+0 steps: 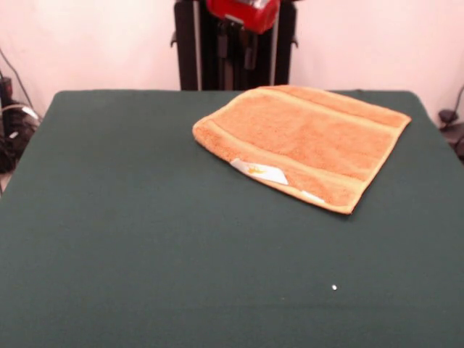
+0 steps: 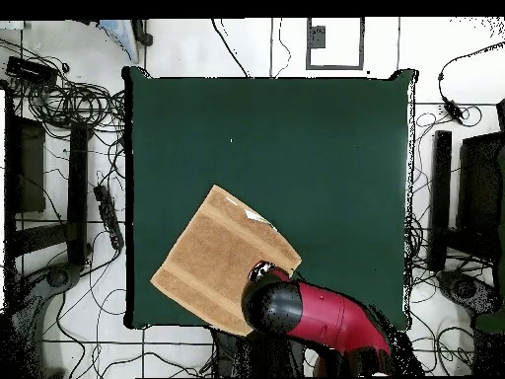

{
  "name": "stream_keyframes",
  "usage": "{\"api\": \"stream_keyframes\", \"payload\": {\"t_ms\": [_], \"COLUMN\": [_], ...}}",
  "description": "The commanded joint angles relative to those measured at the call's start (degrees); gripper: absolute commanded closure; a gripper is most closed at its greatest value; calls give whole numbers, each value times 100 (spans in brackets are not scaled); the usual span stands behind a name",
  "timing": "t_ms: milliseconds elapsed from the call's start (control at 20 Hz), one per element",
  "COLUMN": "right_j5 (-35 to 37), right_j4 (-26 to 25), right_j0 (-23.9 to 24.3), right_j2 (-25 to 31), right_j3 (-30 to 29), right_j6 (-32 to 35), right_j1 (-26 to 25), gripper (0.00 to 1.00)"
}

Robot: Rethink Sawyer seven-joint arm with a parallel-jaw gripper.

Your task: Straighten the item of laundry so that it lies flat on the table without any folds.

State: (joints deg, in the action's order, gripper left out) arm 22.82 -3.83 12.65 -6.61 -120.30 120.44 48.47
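fingers: you can't tell their state, gripper hidden | arm [image 2: 321,314]: drawn back over table's [image 1: 145,239] robot-side edge, overlapping towel [image 1: 304,141] corner | towel: spread flat near that edge, label [image 1: 259,172] showing

even, soft light in the front view, fairly bright; the wall [image 1: 94,43] behind is washed out to a pale pink-white. the table [image 1: 145,254] shows no glare, and the towel [image 1: 304,138] casts only a thin dark shadow along its near edge. the front view is slightly soft all over. in the overhead view the floor [image 2: 69,326] is bright and the arm [image 2: 335,316] has a small sheen
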Motion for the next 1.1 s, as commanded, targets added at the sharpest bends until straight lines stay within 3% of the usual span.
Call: {"api": "stream_keyframes", "payload": {"t_ms": [50, 1100], "right_j5": [-106, -512], "right_j4": [-311, -840], "right_j0": [84, 328], "right_j2": [823, 1213], "right_j3": [728, 1653], "right_j6": [-170, -190], "right_j1": [-550, -1195], "gripper": [0, 0]}}
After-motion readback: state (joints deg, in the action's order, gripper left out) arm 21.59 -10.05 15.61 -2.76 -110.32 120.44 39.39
